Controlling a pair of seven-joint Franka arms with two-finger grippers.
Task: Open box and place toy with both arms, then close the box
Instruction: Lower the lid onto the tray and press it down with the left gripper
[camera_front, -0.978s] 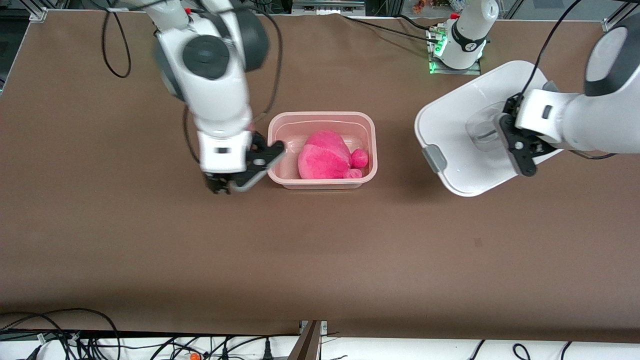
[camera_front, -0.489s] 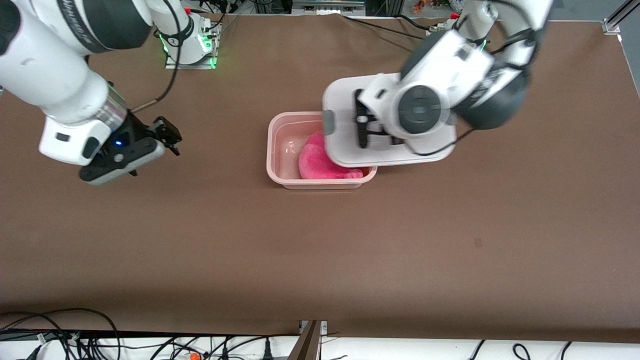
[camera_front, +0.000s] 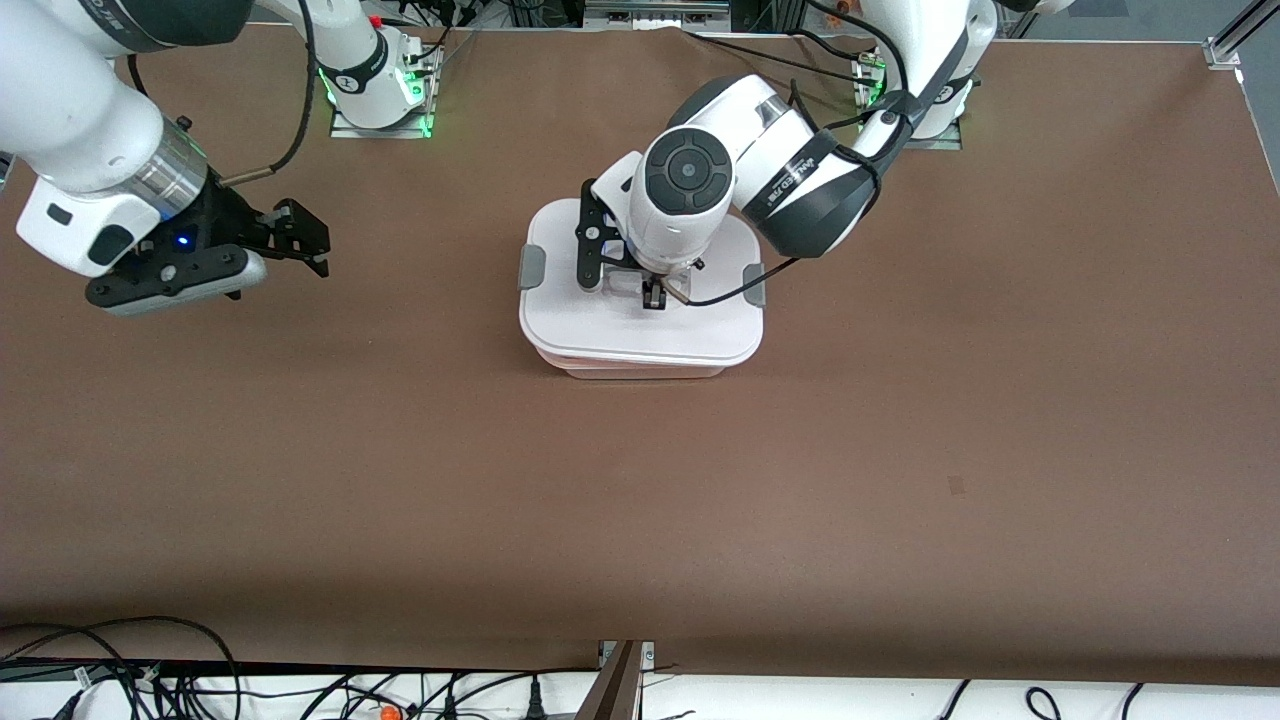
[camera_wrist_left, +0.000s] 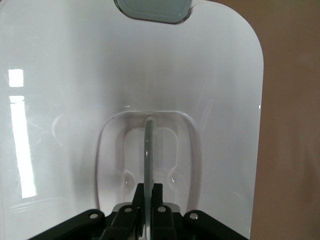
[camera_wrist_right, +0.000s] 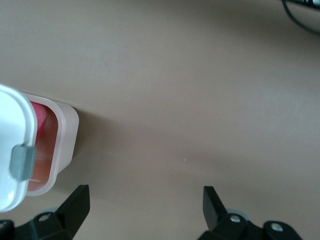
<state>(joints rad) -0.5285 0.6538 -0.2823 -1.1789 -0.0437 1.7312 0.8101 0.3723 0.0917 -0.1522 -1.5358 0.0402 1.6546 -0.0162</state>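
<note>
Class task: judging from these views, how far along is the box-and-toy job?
Done: the toy is in the box. In hand: the left tool holds the lid by its handle over the box, not yet seated; a gap shows under it. The right tool waits open toward the right arm's end. Left: lower, release.

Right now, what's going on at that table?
The left end effector grips the handle of the white lid and holds it over the pink box, not fully seated: a gap shows the pink toy inside. The right end effector waits open above the table toward its own end.
</note>
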